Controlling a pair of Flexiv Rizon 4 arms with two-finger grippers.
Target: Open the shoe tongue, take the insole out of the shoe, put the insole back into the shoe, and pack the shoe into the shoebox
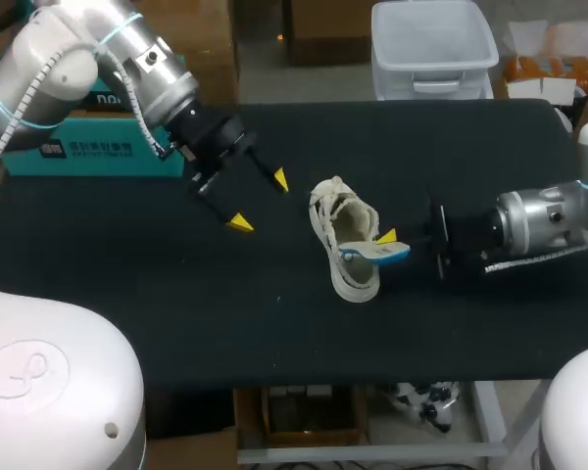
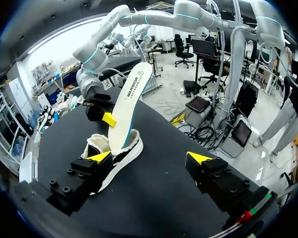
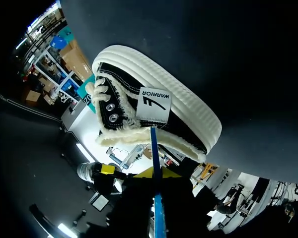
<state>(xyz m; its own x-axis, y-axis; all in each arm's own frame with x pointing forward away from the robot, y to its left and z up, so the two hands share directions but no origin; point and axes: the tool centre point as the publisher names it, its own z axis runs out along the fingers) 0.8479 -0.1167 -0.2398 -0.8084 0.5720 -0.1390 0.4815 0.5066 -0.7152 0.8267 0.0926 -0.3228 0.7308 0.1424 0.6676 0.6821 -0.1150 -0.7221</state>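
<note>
Quick rundown from my end, going left to right on the desk. The teal shoebox sits at the far left corner, partly behind my left arm. The left gripper hangs over the desk just right of the box, fingers spread wide with nothing between them, well apart from the shoe. In the left wrist view the shoe is straight ahead of those open tips.

The shoe is around the middle of the desk, a bit toward the right edge. It's a black and cream low-top, lying on the black surface with its opening facing up and the tongue pulled open.

The insole is partway out. One end is still down inside the shoe and the rest sticks up out of the opening, white on one face with a blue edge.

The right gripper comes in low from the right edge and is clamped narrow on the insole, right beside the shoe. The right wrist view shows the insole edge-on between its fingers, with the shoe's side just ahead
</note>
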